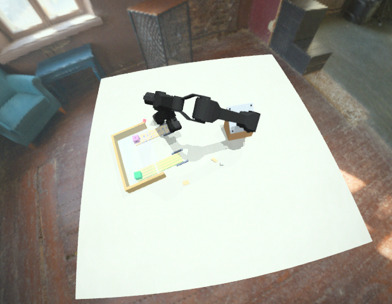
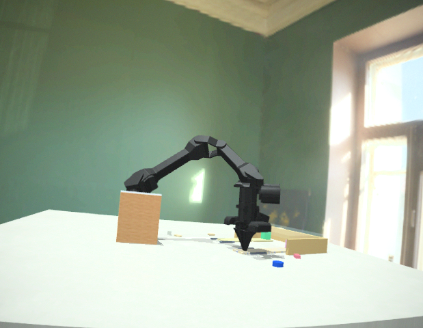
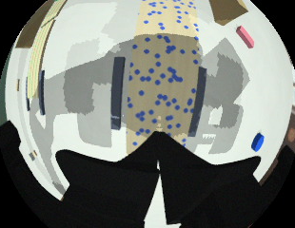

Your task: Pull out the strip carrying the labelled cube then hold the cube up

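My gripper (image 2: 244, 248) (image 3: 158, 136) is shut and empty, pointing down. Its tips are at or just above the blue-dotted strip (image 1: 151, 133) (image 3: 162, 95), between two dark rails (image 3: 118, 92) (image 3: 198, 102). Whether they touch it I cannot tell. No break shows in the visible part of this strip; the arm hides its near end in the top view. A purple cube (image 1: 135, 139) with a faint mark sits on its far end. A striped strip (image 1: 170, 163) (image 3: 39, 62) has a gap across it; a green cube (image 1: 138, 175) (image 2: 266, 235) sits on its far part.
A low wooden wall (image 1: 120, 163) (image 2: 307, 246) surrounds the far ends on three sides. A pink block (image 1: 144, 120) (image 2: 296, 256) (image 3: 245, 37) and a blue disc (image 2: 277, 263) (image 3: 258, 142) lie outside it. Tan pieces (image 1: 214, 159) (image 1: 185, 182) lie nearer the arm's wooden base (image 2: 138, 218).
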{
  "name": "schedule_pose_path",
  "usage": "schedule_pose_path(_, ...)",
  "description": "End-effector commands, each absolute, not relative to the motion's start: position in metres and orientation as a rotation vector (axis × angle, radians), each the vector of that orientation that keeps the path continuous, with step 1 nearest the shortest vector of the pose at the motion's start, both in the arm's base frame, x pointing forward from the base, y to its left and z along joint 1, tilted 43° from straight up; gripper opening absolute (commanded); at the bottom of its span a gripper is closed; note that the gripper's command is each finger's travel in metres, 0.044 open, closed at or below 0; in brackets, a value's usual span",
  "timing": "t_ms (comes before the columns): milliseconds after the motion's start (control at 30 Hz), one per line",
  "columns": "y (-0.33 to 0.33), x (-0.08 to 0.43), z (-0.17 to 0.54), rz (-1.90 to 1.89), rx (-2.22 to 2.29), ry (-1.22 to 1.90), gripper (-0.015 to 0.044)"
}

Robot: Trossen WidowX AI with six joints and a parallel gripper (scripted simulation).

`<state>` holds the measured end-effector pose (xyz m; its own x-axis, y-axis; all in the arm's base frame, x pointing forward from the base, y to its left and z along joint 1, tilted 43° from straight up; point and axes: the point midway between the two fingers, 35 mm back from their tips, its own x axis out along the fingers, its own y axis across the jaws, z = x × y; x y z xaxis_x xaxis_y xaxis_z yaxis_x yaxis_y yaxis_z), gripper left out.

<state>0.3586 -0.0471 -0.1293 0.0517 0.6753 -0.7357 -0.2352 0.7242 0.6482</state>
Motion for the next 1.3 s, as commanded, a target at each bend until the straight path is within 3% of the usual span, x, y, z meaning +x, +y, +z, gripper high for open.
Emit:
schedule_pose_path(0,-0.045,0.343,-0.137,0.724,0.406,1.386,0.0)
schedule_pose_path(1267,-0.053,0.296,-0.146,0.723,0.406,1.388,0.0)
